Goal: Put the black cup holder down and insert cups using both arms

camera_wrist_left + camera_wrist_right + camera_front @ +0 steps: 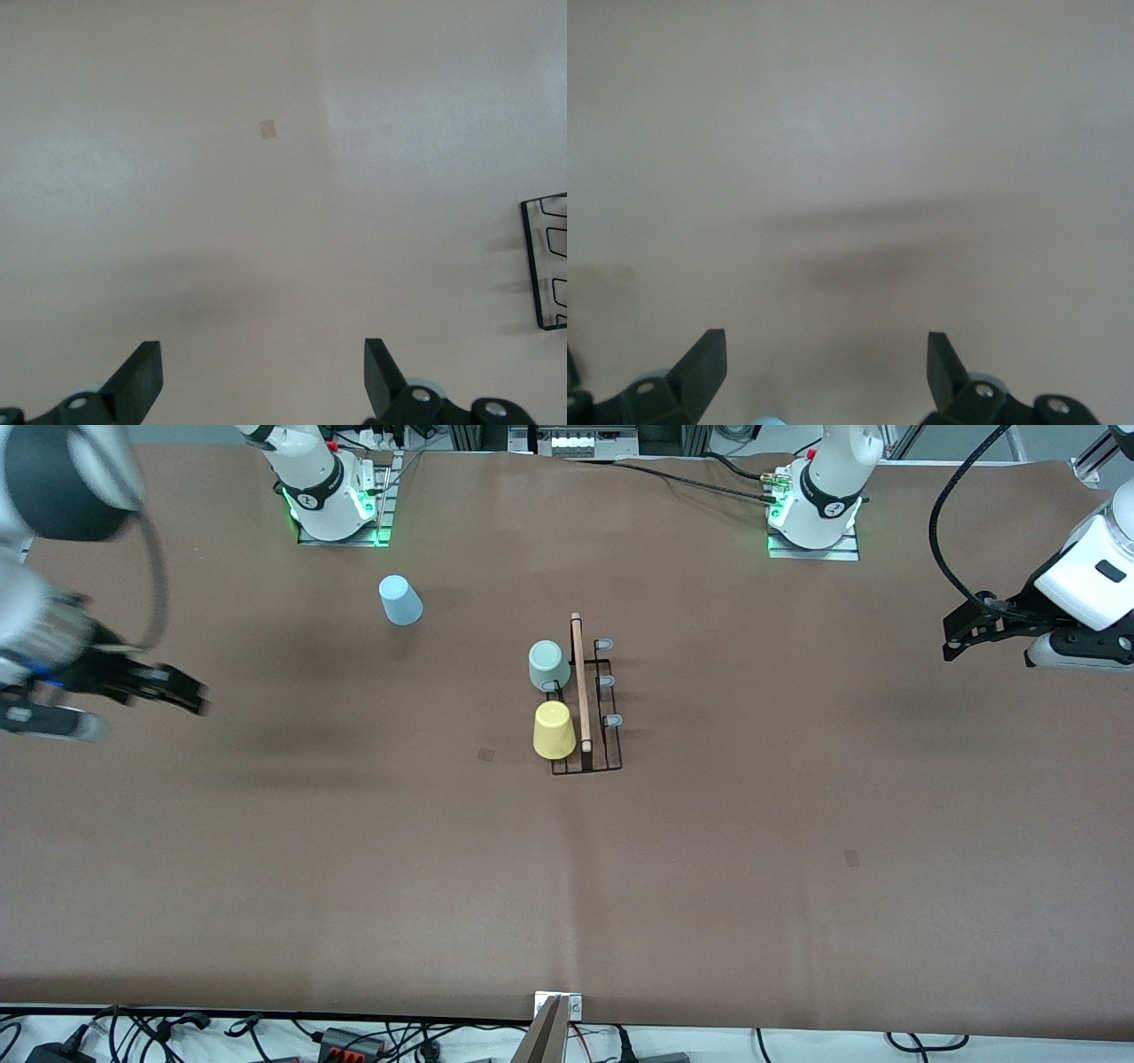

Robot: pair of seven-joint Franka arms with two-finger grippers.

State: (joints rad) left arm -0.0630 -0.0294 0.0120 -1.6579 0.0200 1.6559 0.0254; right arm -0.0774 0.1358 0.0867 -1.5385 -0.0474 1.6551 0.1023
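The black cup holder [581, 691] stands at the table's middle, its wooden rod running toward the front camera. The pale grey-green cup [549, 664] and the yellow cup [555, 730] sit on pegs on its side toward the right arm's end. Three pegs on the side toward the left arm's end are bare. The light blue cup [400, 600] stands upside down on the table near the right arm's base. My right gripper [197, 700] [824, 341] is open and empty, up over the right arm's end. My left gripper [950, 645] [263, 347] is open and empty over the left arm's end; the holder's edge [547, 266] shows in its view.
The brown table cover carries small tan marks [486, 754] [851, 857] [267, 130]. The arm bases [332, 500] [815, 509] stand along the table's farthest edge. Cables lie past the edge nearest the front camera.
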